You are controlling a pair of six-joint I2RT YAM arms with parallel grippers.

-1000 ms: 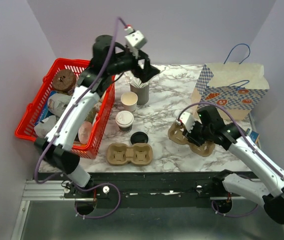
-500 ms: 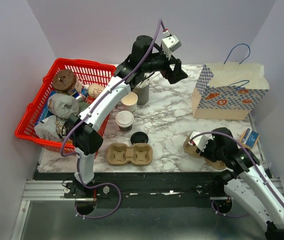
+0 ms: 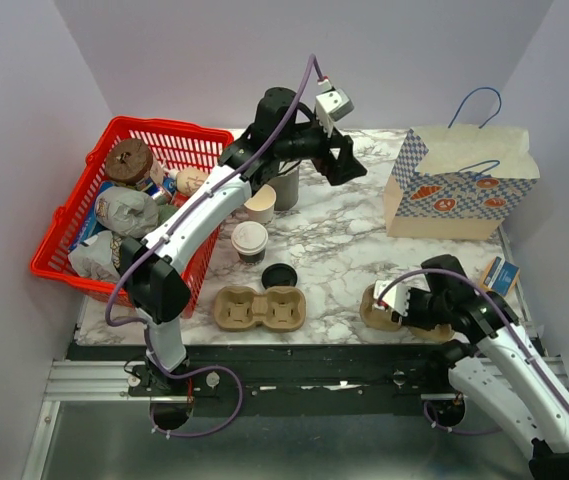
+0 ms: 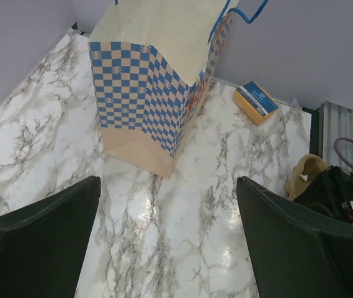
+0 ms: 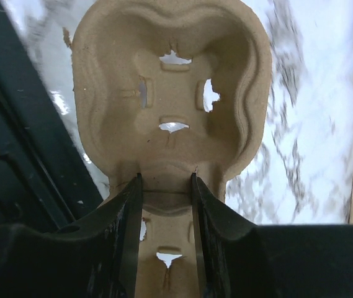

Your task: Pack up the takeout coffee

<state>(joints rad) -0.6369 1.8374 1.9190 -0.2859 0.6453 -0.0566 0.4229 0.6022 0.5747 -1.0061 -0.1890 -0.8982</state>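
Coffee (image 3: 250, 241) stood upright on the counter (image 3: 334, 245), lid up — left jaws wide apart, right jaws clamped on a carrier (image 5: 102, 124).

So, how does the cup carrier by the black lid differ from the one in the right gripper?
The centre cup carrier lies free, touched by no gripper; the right cup carrier is clamped at its narrow middle by the right gripper. The centre cup carrier sits beside the black lid; the right cup carrier is at the near right edge of the table. Both are brown pulp with two pockets, both empty.
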